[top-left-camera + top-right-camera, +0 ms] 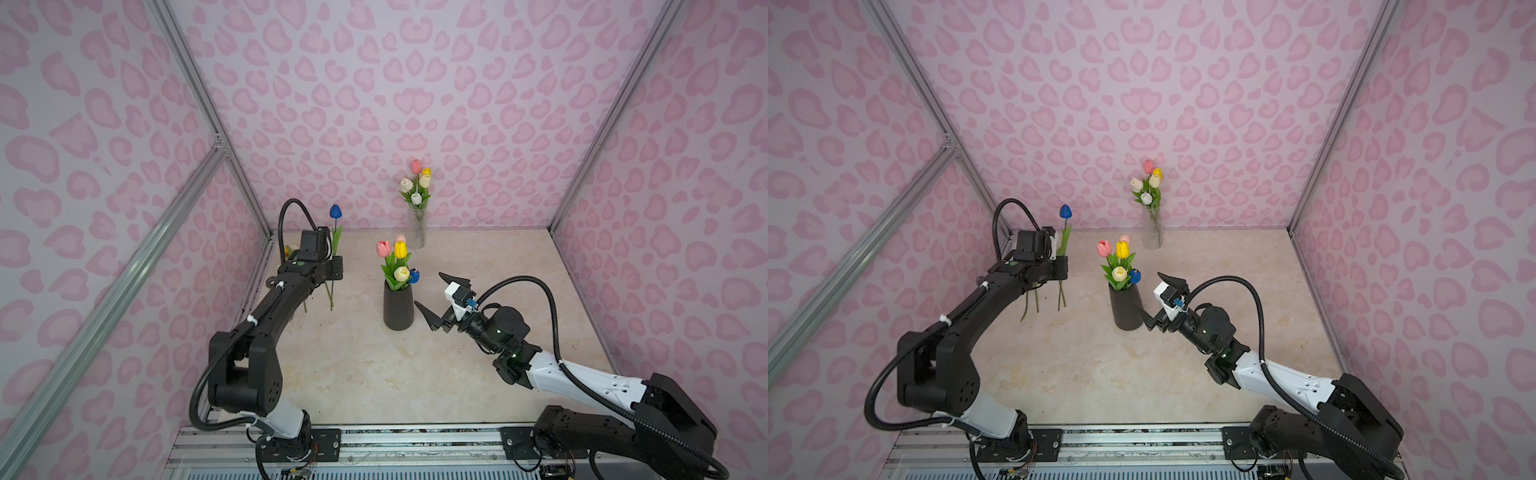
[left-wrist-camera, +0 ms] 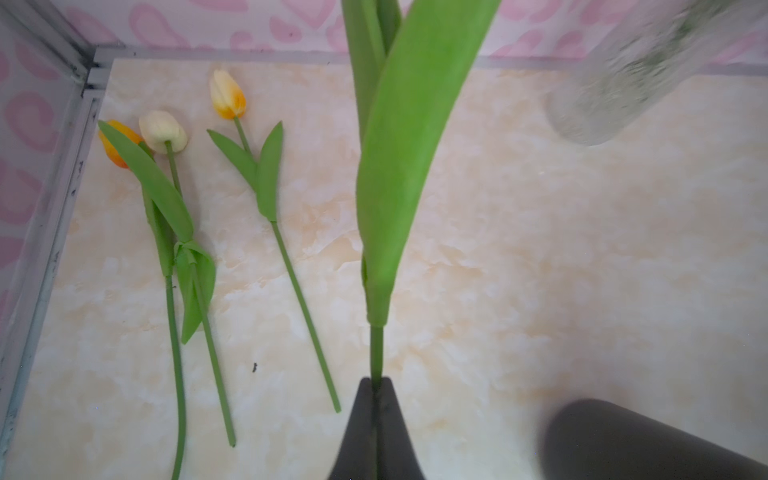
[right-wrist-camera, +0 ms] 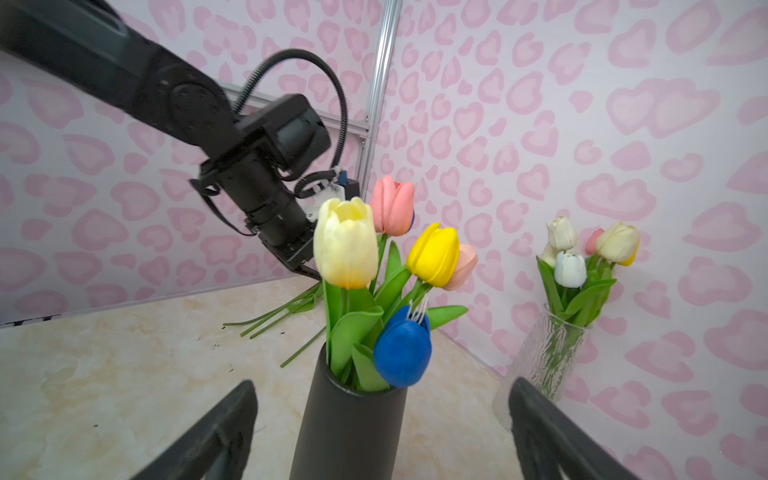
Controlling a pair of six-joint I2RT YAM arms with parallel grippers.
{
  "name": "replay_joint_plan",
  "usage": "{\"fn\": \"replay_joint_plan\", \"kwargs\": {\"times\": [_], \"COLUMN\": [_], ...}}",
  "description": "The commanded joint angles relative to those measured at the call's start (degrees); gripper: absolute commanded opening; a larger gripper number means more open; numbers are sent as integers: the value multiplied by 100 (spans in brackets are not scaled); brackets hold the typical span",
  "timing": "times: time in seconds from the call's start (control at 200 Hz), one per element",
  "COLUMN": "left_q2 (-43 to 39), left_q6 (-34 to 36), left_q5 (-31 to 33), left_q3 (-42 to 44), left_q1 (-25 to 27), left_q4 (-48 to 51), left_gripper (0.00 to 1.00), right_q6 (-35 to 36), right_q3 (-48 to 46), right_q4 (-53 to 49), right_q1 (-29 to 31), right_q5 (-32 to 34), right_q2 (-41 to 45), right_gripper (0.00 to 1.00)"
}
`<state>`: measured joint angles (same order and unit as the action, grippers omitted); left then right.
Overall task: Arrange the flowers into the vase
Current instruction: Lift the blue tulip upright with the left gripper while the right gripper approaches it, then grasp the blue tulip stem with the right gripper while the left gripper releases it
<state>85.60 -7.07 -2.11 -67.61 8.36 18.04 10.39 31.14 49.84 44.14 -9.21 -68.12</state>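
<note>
My left gripper point(image 2: 376, 384) is shut on the green stem of a blue tulip point(image 1: 336, 211) and holds it upright near the back left corner; its long leaf point(image 2: 399, 166) fills the left wrist view. Three loose flowers lie on the table there: a yellow-orange one point(image 2: 227, 97), a cream one point(image 2: 163, 131) and an orange one point(image 2: 116, 145). The dark vase point(image 1: 398, 309) stands mid-table with several tulips point(image 3: 345, 245) in it. My right gripper point(image 1: 430, 291) is open just right of this vase point(image 3: 349, 432), with one finger point(image 3: 216, 432) on each side of it in the right wrist view, not touching.
A clear glass vase point(image 1: 417, 228) with several tulips point(image 1: 417, 183) stands against the back wall. Pink patterned walls with metal frame posts point(image 1: 216, 141) enclose the marble-look table point(image 1: 374, 374). The loose stems point(image 1: 1030, 303) reach out from under my left arm.
</note>
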Motion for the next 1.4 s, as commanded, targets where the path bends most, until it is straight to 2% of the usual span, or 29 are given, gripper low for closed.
{"fn": "replay_joint_plan", "kwargs": {"times": [0.0,0.12,0.225,0.34,0.42,0.595,0.73,0.87,1.02,1.09,1.145,1.285,1.395], "left_q2": [-942,-2012,-2618,-2921,-3054,-2969,-2867,-2779,-2672,-2670,-2678,-2684,-2659], "left_q6": [-109,-127,-100,-229,-373,-473,-453,-419,-431,-414,-383,-339,-347], "left_q5": [-1081,-1847,-2306,-3161,-3725,-4669,-4817,-4797,-4834,-4834,-4809,-4746,-4743], "left_q3": [753,1481,1665,1499,1440,1266,1231,1241,1232,1233,1230,1267,1285], "left_q1": [21,75,175,224,277,507,696,808,880,900,905,909,909], "left_q4": [-1917,-3071,-3417,-3535,-3744,-4045,-4144,-4229,-4306,-4319,-4301,-4285,-4308], "left_gripper": [3,3,3,3,3,3,3,3,3,3,3,3,3], "right_q6": [-297,-710,-1104,-1433,-1628,-2190,-2551,-2685,-2766,-2780,-2747,-2670,-2596], "right_q3": [268,895,1781,2763,3364,4190,4621,4719,4857,4893,4888,4834,4810], "right_q4": [-293,-1042,-2059,-2947,-3330,-3284,-3199,-3063,-3033,-3035,-3063,-3061,-3072], "right_q1": [-20,-82,-204,-204,-204,-195,-178,-169,-169,-169,-169,-168,-171], "right_q5": [408,423,-175,-787,-1342,-2641,-3336,-3542,-3690,-3698,-3670,-3539,-3463], "right_q2": [39,130,48,-164,-400,-993,-1375,-1519,-1690,-1753,-1758,-1715,-1666], "right_gripper": [94,90,84,74,72,64,62,60,52,43,40,22,15]}}
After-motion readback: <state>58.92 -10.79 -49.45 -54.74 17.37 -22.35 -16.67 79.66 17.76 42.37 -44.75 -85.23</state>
